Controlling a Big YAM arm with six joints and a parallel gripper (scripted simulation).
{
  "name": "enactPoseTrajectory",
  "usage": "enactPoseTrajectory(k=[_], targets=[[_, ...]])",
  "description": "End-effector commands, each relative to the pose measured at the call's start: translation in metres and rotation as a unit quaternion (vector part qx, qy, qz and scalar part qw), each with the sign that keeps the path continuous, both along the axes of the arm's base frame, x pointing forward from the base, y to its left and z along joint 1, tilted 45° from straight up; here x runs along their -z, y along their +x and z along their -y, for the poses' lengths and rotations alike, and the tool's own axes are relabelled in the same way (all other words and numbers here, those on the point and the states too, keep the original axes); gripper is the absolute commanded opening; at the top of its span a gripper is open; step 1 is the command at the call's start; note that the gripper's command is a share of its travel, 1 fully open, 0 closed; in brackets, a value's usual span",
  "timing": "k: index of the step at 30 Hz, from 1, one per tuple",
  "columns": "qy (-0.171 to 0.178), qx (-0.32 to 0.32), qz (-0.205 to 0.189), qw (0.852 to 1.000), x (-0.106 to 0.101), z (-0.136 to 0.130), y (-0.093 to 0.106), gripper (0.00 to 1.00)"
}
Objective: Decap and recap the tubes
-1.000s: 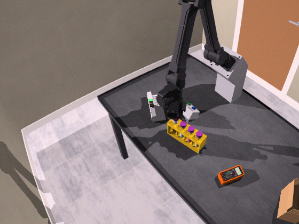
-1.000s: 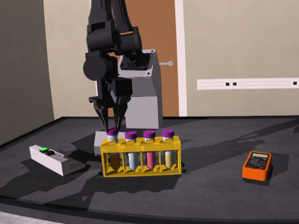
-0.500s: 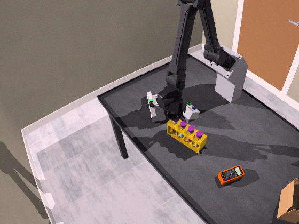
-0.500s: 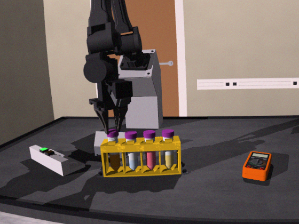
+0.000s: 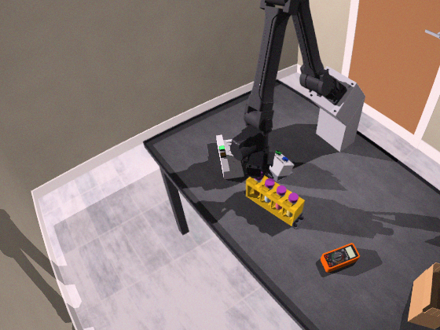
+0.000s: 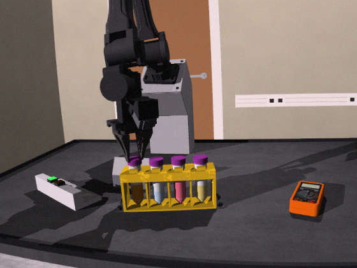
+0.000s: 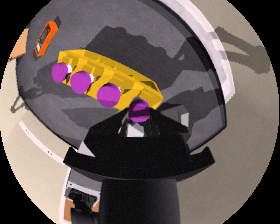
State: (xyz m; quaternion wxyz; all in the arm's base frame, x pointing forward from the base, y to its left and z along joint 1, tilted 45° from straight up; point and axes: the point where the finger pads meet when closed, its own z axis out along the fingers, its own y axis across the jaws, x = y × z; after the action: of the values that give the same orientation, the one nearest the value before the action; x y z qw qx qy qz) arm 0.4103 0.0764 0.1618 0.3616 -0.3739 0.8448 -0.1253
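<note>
The yellow decapping station (image 5: 299,210) (image 6: 169,176) holds four tubes with purple caps. My gripper (image 6: 134,160) (image 7: 139,110) is shut on the cap of tube 4 (image 6: 137,194), the brown one, with the cap on its tube mouth. The cap of tube 3 (image 6: 156,161) (image 7: 108,95), the cap of tube 2 (image 6: 178,160) (image 7: 81,81) and the cap of tube 1 (image 6: 200,159) (image 7: 61,72) sit on their tubes. The white cap tray (image 5: 225,170) (image 6: 57,191) shows its green lamp (image 5: 222,148) (image 6: 52,178) lit and amber lamp (image 6: 59,182) dark. I see no cap in it; its nests are partly hidden.
The key housing (image 5: 280,168) (image 6: 119,168) with the blue CYCLE key (image 5: 285,159) and green READY key (image 5: 278,152) stands behind the station, towards the arm's base. An orange multimeter (image 5: 339,257) (image 6: 306,198) and a cardboard box (image 5: 422,292) are farther off.
</note>
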Motion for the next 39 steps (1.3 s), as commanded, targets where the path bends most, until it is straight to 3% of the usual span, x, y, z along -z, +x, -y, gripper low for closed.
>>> enactPoseTrajectory(k=[1,2,3,25,26,31,38,39], targets=[[0.005,0.001,0.018,1.0,-0.014,0.0,0.012,0.0],[0.003,-0.001,0.011,1.0,-0.009,-0.001,0.006,0.0],[0.003,-0.001,0.011,1.0,-0.009,-0.001,0.006,0.49],[0.003,-0.001,0.011,1.0,-0.009,-0.001,0.006,0.49],[0.024,0.021,0.013,0.999,-0.011,0.001,0.013,0.49],[0.093,0.092,0.008,0.991,-0.01,0.002,0.016,0.49],[0.191,0.187,0.0,0.964,-0.007,0.001,0.018,0.49],[0.191,0.187,0.0,0.964,-0.007,0.001,0.018,0.49]])
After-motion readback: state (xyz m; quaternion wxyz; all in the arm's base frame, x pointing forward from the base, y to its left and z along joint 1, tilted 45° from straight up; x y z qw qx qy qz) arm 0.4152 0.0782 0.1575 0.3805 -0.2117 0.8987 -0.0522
